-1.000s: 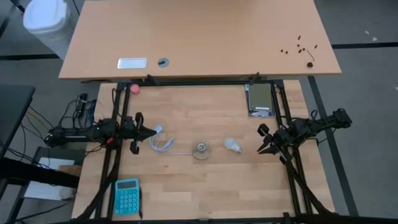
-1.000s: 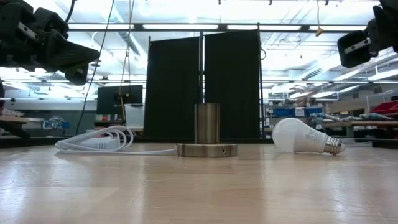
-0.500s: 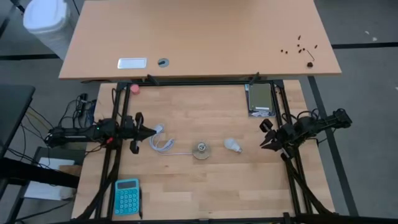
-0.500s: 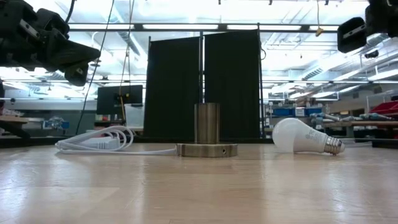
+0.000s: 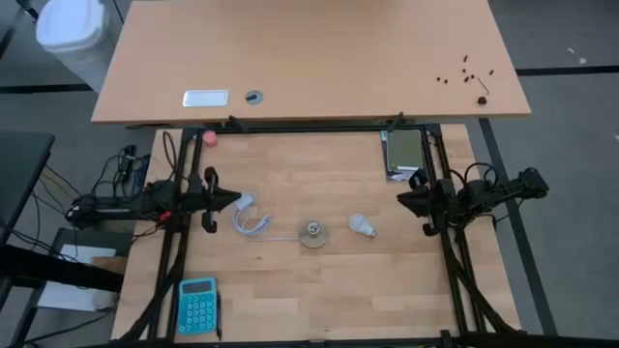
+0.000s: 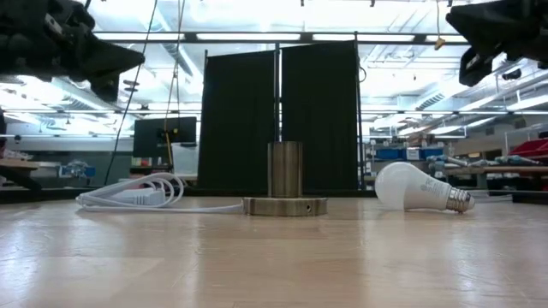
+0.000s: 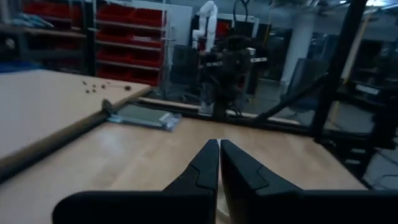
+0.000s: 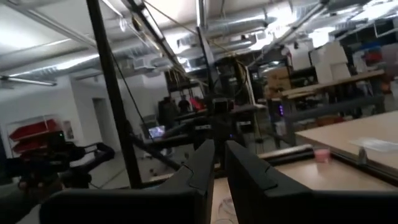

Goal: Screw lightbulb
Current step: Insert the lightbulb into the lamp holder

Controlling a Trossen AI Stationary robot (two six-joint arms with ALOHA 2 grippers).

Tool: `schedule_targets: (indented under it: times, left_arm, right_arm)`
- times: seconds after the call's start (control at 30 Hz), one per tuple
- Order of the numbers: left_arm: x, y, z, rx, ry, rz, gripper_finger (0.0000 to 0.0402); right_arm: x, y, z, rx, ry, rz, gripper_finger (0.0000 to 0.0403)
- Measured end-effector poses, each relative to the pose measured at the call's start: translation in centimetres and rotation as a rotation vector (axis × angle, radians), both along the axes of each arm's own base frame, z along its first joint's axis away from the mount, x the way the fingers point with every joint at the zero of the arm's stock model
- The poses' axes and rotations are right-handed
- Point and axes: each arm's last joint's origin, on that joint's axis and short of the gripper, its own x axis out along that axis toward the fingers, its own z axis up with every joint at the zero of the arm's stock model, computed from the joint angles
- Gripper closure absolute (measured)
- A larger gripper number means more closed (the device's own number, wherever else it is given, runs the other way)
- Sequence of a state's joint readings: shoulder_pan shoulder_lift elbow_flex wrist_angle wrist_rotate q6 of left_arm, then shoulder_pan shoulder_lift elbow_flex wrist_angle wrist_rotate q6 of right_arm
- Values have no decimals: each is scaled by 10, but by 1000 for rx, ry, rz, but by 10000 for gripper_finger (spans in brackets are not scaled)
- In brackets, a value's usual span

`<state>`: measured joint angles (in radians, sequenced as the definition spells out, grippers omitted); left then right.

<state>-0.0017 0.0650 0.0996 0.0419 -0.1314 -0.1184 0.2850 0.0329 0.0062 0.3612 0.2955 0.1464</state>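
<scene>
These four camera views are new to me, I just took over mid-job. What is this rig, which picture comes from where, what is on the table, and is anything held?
Two dark robot arms work at a wooden table. One picture looks straight down, one looks level across the tabletop, and one comes from each wrist.

On the table: the lightbulb lying on its side, a round metal socket with a coiled white cord, a blue calculator, a pink ball and a grey device at the far edge.

The left end effector is near the cord, the right end effector beside the bulb. Both are raised, shut and hold nothing.
</scene>
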Motion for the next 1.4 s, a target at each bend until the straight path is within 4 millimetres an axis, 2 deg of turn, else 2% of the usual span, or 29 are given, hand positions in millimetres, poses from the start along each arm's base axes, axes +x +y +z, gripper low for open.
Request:
schedule_targets:
  times: [0.13,0.3,0.57,0.73,0.83,0.97,1.13,1.3,1.4]
  left_arm:
    - [0,1,19,22,4,42,378]
    - [5,1,36,-21,15,35,378]
    - [23,3,43,-24,75,100,378]
    - [30,3,44,-25,61,103,378]
    - [34,3,43,-24,68,103,378]
    - [35,3,45,-25,53,103,378]
    - [36,3,47,-29,31,103,378]
    - [38,4,45,-29,50,142,378]
    - [41,5,42,-26,70,168,378]
  right_arm:
    - [0,1,9,-5,-38,21,351]
    - [5,3,19,5,-1,42,351]
    - [25,11,50,9,83,51,351]
    - [42,16,59,-2,143,39,351]
    - [50,20,58,-21,158,83,351]
    - [58,21,55,-54,173,56,351]
    - [65,17,51,72,191,-10,351]
    - [73,15,37,137,350,-57,351]
    - [79,14,38,142,475,-111,351]
